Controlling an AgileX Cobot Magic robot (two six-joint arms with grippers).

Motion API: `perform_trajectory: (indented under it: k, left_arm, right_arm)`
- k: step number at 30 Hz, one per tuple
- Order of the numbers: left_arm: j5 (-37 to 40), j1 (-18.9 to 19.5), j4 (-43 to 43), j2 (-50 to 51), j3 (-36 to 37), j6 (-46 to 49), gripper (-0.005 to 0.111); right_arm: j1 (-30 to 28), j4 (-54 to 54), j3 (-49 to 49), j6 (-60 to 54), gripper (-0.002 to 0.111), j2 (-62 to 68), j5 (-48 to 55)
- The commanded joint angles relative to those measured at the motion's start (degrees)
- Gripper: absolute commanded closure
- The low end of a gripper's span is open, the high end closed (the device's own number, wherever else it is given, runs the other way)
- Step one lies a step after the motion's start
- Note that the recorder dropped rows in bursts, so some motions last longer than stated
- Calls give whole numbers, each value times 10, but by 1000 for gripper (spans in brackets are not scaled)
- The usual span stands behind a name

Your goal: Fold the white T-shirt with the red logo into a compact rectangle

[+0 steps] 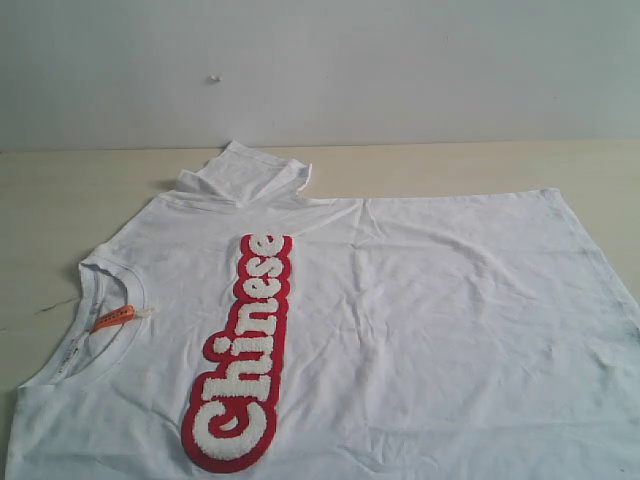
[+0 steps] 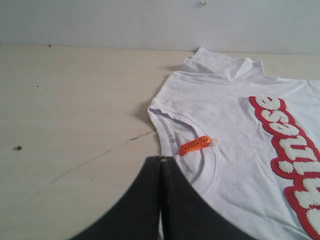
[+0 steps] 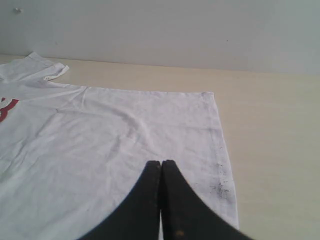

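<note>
The white T-shirt (image 1: 400, 330) lies spread flat on the table, collar to the left and hem to the right. Its red logo (image 1: 243, 350) with fuzzy white letters runs along the chest. An orange tag (image 1: 113, 318) sits inside the collar. The far sleeve (image 1: 245, 172) is crumpled at the back. Neither arm shows in the exterior view. In the left wrist view my left gripper (image 2: 161, 160) is shut and empty, held high and short of the shirt. In the right wrist view my right gripper (image 3: 160, 163) is shut and empty above the shirt near its smudged hem (image 3: 222, 175).
The pale wooden table (image 1: 60, 200) runs to a white wall (image 1: 400, 60) at the back. Bare tabletop lies left of the collar (image 2: 70, 115) and right of the hem (image 3: 275, 150). A thin crack (image 2: 137, 136) marks the surface near the collar.
</note>
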Motion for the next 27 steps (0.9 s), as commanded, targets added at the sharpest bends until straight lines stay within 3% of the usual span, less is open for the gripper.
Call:
perform_trajectory:
  k: [1, 15, 20, 27]
  left_arm:
    - [-6, -4, 1, -3, -1, 0, 107]
    - [-12, -4, 3, -3, -1, 18, 107]
    - [-54, -4, -53, -3, -1, 8, 107]
    - [-170, -4, -142, -3, -1, 8, 107]
  right_arm:
    - [-3, -1, 3, -1, 108, -3, -9]
    - [-3, -1, 3, -1, 108, -3, -9]
    - [-3, -1, 3, -1, 108, -3, -29]
    - [-3, 19, 3, 1, 108, -3, -144]
